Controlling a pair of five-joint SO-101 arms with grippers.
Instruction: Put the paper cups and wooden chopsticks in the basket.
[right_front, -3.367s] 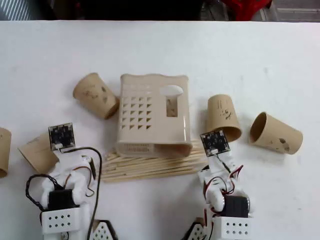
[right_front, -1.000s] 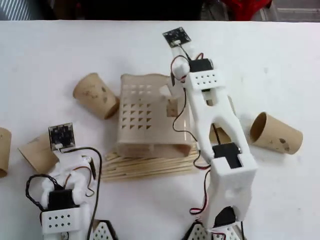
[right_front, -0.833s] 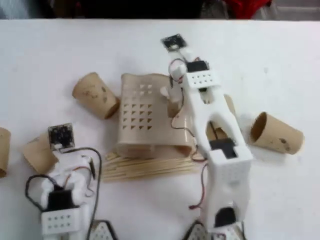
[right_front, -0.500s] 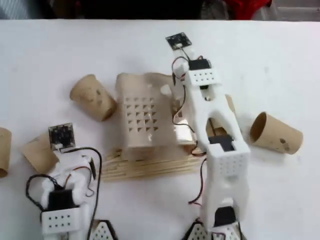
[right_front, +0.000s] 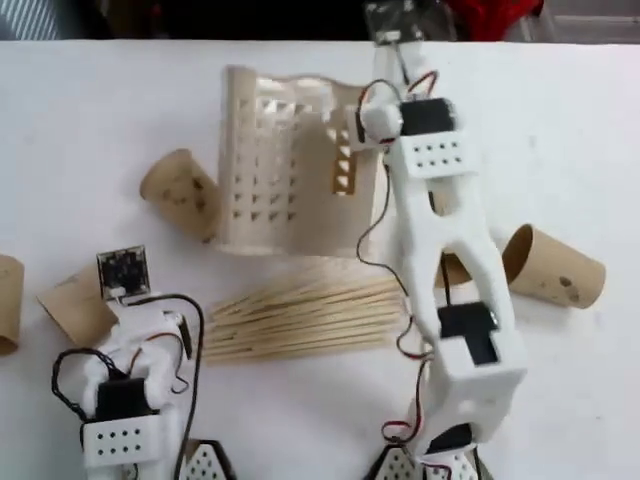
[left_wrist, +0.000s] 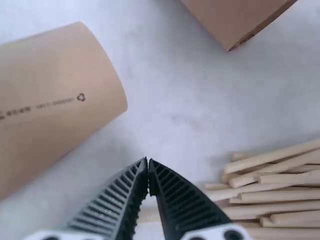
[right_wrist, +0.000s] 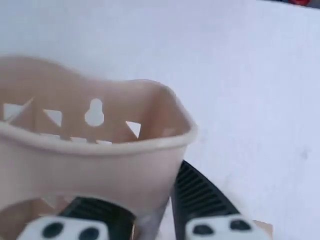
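The beige perforated basket (right_front: 285, 165) is raised and tipped up near the table's far edge. My right gripper (right_front: 362, 128) is shut on its side wall (right_wrist: 165, 150), one finger inside and one outside. Wooden chopsticks (right_front: 305, 315) lie in a loose pile in front of it. Paper cups lie on their sides: one (right_front: 178, 192) left of the basket, one (right_front: 553, 265) at the right, one (right_front: 455, 268) partly under the right arm. My left gripper (left_wrist: 148, 163) is shut and empty above the table, between a cup (left_wrist: 50, 95) and the chopstick ends (left_wrist: 260, 175).
Two more cups lie at the left, one (right_front: 72, 305) beside the left arm and one (right_front: 8, 300) at the table's left edge. The right arm (right_front: 445, 250) stretches across the middle right. The table's far edge (right_front: 120, 42) runs just behind the basket.
The right arm reached out from its rest, gripped the basket's wall and lifted and tipped it up toward the far edge, baring the chopstick pile. The left arm stayed still.
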